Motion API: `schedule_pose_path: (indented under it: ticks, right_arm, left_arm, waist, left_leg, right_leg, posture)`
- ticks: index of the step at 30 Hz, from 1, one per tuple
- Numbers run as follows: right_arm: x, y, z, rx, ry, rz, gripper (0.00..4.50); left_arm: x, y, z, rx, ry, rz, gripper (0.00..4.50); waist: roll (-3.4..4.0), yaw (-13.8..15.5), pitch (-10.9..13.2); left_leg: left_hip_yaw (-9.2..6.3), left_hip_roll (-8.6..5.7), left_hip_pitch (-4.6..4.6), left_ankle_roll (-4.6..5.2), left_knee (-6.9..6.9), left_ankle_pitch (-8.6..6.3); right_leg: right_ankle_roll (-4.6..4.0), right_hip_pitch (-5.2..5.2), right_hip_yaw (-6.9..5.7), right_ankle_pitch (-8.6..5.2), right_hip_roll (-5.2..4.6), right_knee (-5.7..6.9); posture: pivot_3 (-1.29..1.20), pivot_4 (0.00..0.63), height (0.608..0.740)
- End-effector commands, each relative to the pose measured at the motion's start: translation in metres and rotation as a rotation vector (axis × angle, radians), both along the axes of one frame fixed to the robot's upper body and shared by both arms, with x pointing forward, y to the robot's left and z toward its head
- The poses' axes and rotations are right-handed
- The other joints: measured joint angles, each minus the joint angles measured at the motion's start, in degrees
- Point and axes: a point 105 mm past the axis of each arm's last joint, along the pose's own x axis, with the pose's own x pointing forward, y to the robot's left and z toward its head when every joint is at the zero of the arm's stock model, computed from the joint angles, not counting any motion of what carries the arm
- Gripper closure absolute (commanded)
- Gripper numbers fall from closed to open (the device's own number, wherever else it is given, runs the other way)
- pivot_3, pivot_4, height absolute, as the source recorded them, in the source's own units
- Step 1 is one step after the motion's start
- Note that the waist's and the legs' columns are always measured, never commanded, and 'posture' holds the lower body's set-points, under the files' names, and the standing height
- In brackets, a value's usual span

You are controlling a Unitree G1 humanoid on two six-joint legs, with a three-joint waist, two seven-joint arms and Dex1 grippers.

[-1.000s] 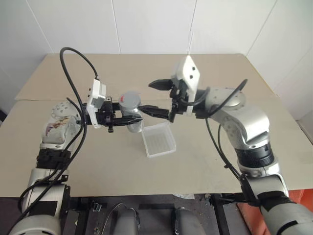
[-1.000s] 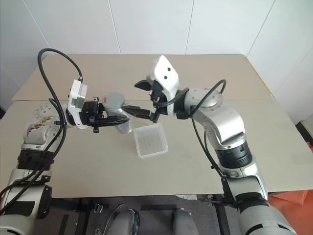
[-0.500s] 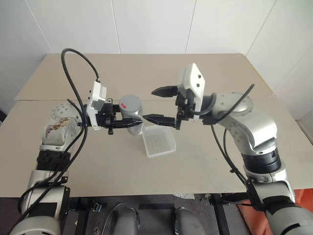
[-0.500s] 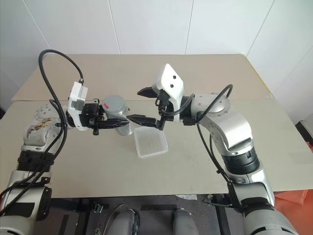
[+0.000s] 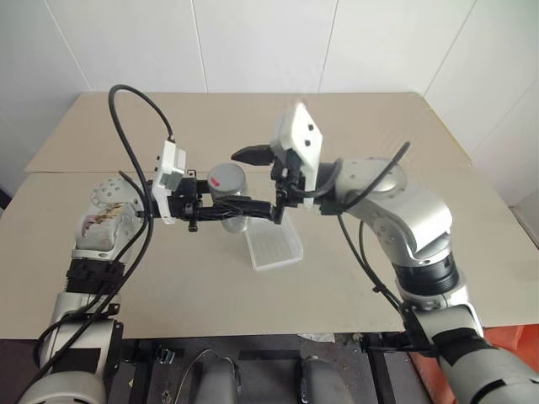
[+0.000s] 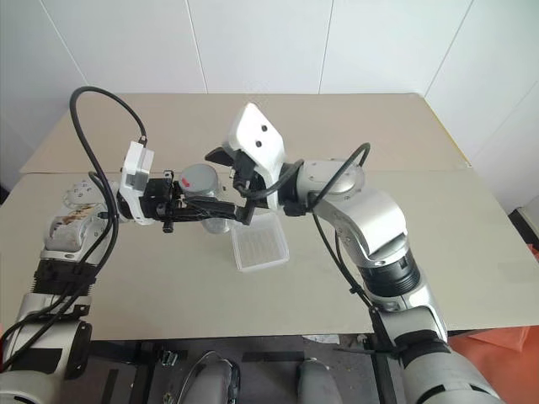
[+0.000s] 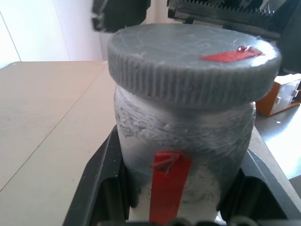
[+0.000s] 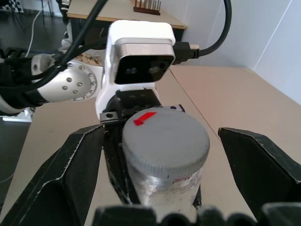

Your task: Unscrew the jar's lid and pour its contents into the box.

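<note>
The left gripper point(image 5: 221, 211) is clamped on the jar point(image 5: 228, 195), one black finger point(image 7: 101, 186) pressed against each side of the body just under the cap, and it holds the jar upright above the table point(image 5: 126, 278). There is one jar, and it carries one lid point(image 7: 190, 59), grey with a ridged edge, seated on top with a small red mark on its flat face. A red strip runs down the jar's frosted side in the left wrist view; the contents cannot be made out through the wall.

The right gripper point(image 5: 257, 181) reaches in from the opposite side with its two fingers point(image 8: 77, 162) spread wide, one to either side of the lid and both clear of it. In the head views one finger sits beyond the jar and the other in front of it, level with the lid.

One box point(image 5: 274, 246), a shallow see-through white tray with a ribbed floor, lies flat on the table just beside and below the held jar, toward the robot's right. The right gripper's nearer finger crosses in front of the jar and overlaps the tray's far edge in the head views.

A black cable point(image 5: 130, 126) loops up from the left wrist. White wall panels point(image 5: 269, 42) stand behind the table
</note>
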Motion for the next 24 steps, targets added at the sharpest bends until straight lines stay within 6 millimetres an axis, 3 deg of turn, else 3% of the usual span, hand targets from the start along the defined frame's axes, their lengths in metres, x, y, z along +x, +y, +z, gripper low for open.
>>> schedule_pose_path:
  ticks: [1,24]
  right_arm:
    - [-0.0032,0.0058,0.0091,0.002,-0.034,0.006,0.02]
    - [0.0022,0.0109,0.0117,0.021,0.005,0.012,0.02]
  left_arm:
    - [-0.0029,-0.0027,0.0082,0.001,-0.035,-0.014,2.59]
    - [-0.0054,-0.0005,0.0043,0.014,-0.030,-0.014,2.59]
  waist:
    - [0.00,0.0,0.0]
    - [0.00,-0.1,0.0]
  left_leg:
    - [0.00,0.00,0.00,0.00,0.00,0.00]
    - [0.00,0.00,0.00,0.00,0.00,0.00]
  right_leg:
    - [0.00,0.00,0.00,0.00,0.00,0.00]
    - [0.00,0.00,0.00,0.00,0.00,0.00]
  posture:
    - [0.00,0.150,0.740]
    - [0.00,0.150,0.740]
